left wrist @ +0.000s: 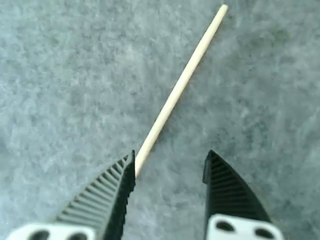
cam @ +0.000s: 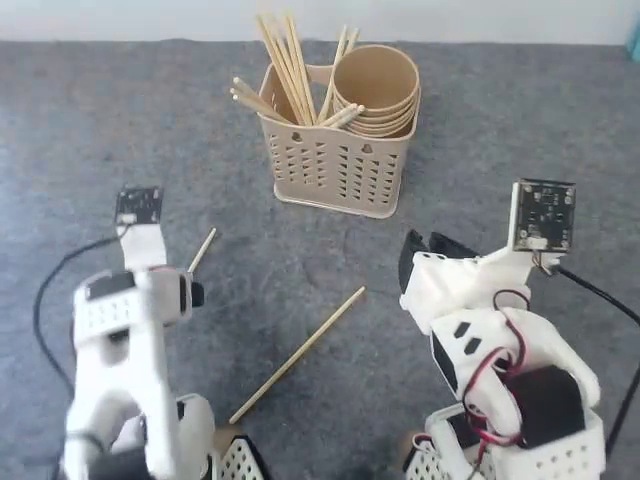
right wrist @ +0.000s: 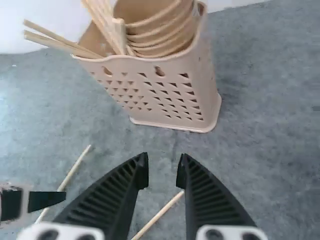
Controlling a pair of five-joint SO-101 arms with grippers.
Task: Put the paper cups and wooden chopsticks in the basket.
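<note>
The beige perforated plastic basket (cam: 335, 170) on the grey mat (cam: 520, 120) holds stacked brown paper cups (cam: 378, 85) and bundled wooden chopsticks (cam: 290, 60). The left gripper (left wrist: 170, 160) gapes wide, empty, over a loose wooden chopstick (left wrist: 182, 80). The right gripper (right wrist: 162, 167), narrowly parted, holds nothing above a second loose chopstick (right wrist: 160, 215).

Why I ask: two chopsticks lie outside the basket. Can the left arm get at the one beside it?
Probably yes: the left gripper hangs over that chopstick with jaws open, the stick's near end by one jaw, and nothing lies across it.
</note>
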